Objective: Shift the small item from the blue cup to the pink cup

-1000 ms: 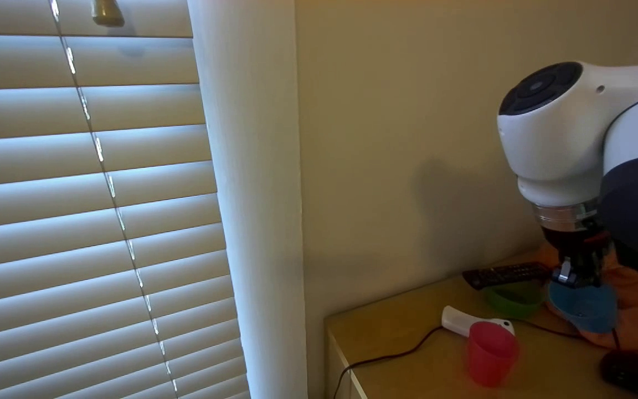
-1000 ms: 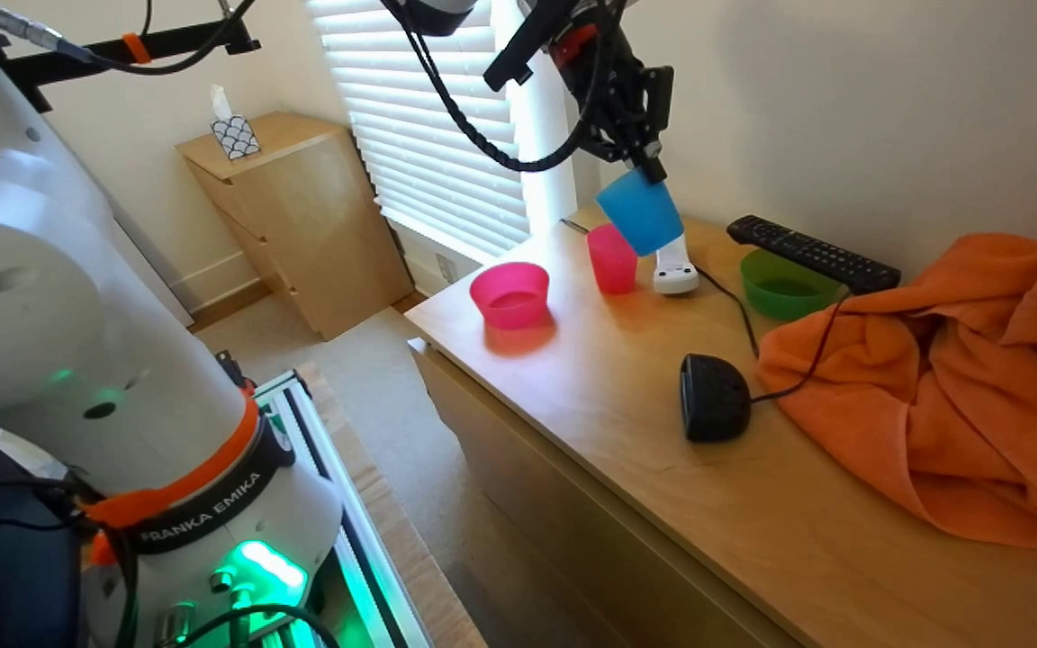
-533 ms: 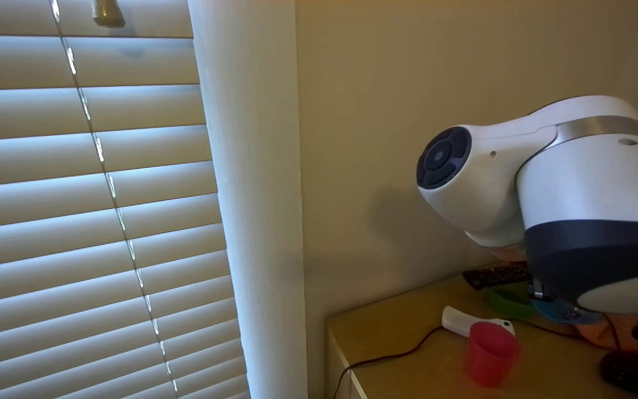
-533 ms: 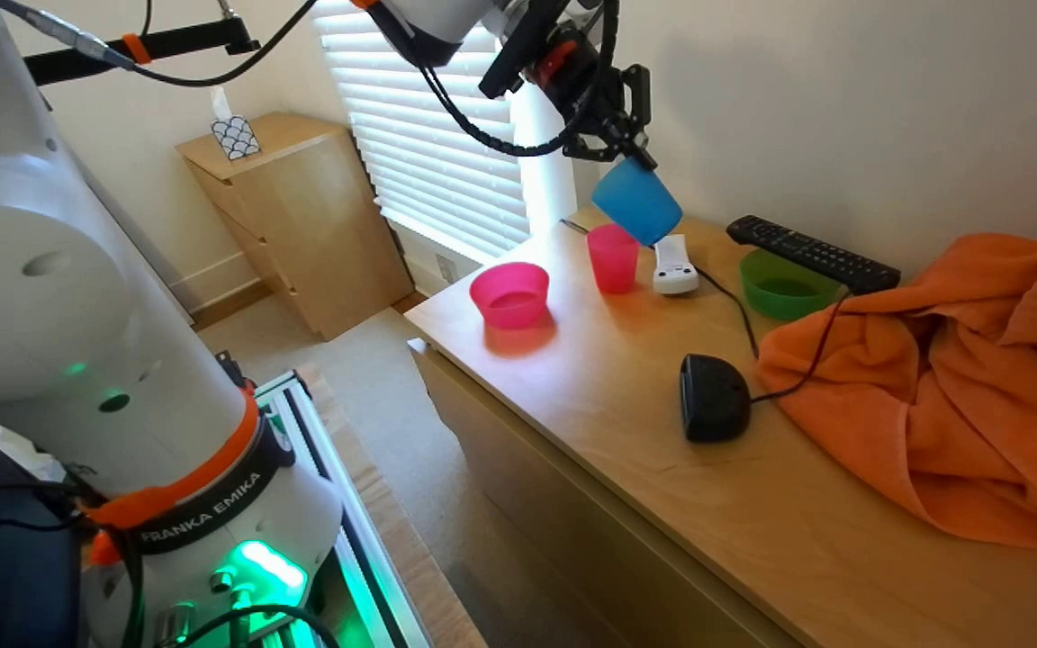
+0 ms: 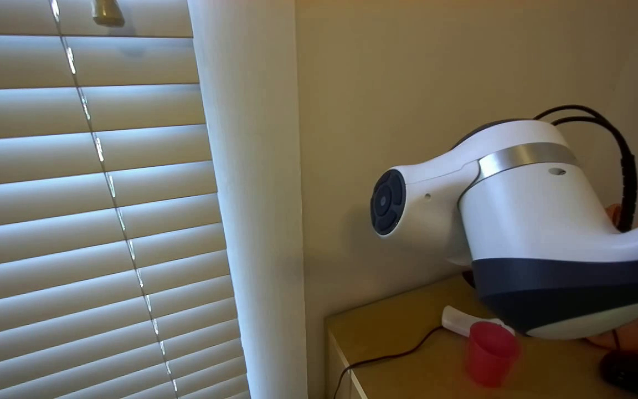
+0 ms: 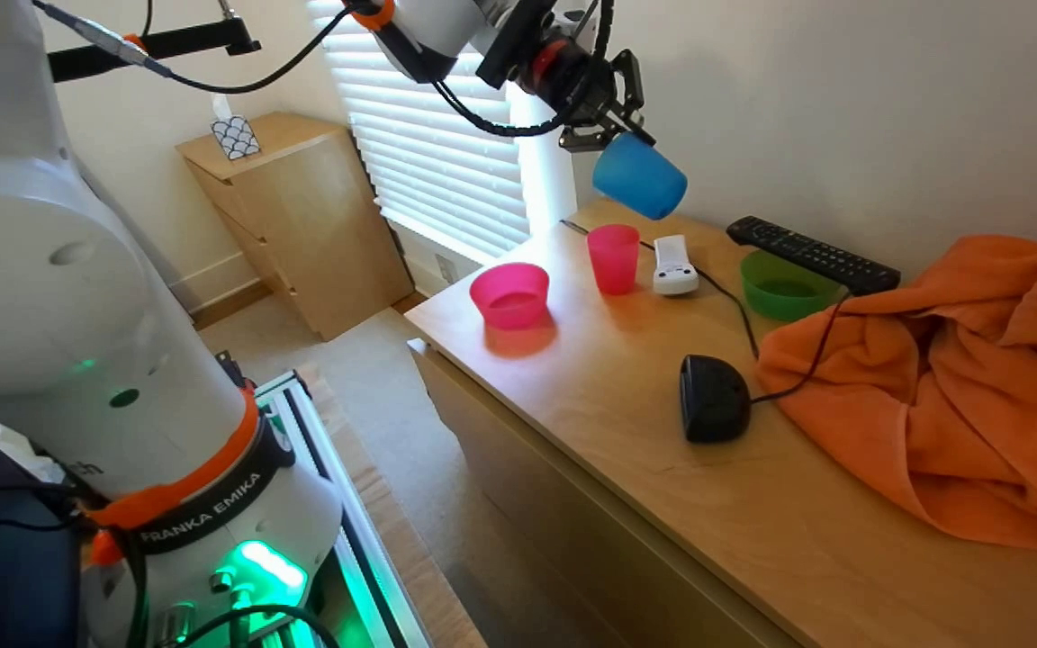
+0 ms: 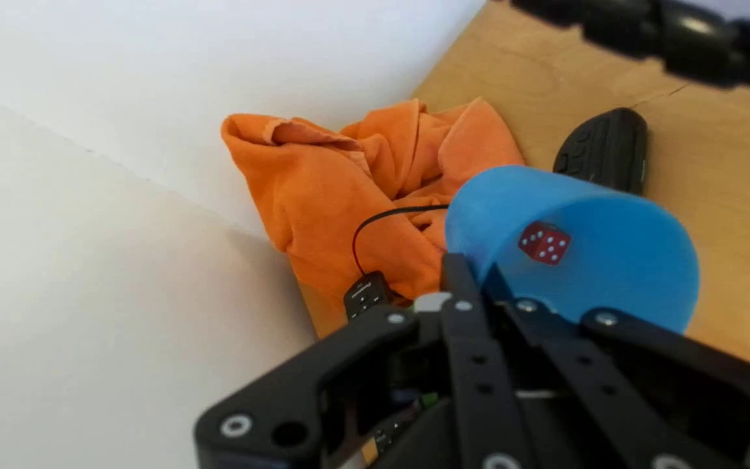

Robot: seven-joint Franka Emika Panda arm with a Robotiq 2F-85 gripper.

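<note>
My gripper (image 6: pixel 634 135) is shut on the rim of the light-blue cup (image 6: pixel 638 177) and holds it in the air above the dresser top. The cup is strongly tilted. In the wrist view, the gripper (image 7: pixel 476 270) pinches the near wall of the blue cup (image 7: pixel 616 280). A red die (image 7: pixel 544 243) with white dots lies inside that cup. The pink cup (image 6: pixel 613 261) stands upright on the dresser, below and a little left of the blue cup in that exterior view. The pink cup also shows in an exterior view (image 5: pixel 492 354), where the arm hides the gripper and blue cup.
A pink bowl (image 6: pixel 509 297) stands near the dresser's edge. A white handheld device (image 6: pixel 675 265) lies beside the pink cup. A green bowl (image 6: pixel 784 286) has a black remote (image 6: pixel 811 255) across it. A black device (image 6: pixel 715 398) and an orange cloth (image 6: pixel 942 387) lie further right. A wall is behind.
The gripper has risen with the blue cup, and the cup is tilted more. In an exterior view the arm has swung left and lower, now covering the cup and gripper.
</note>
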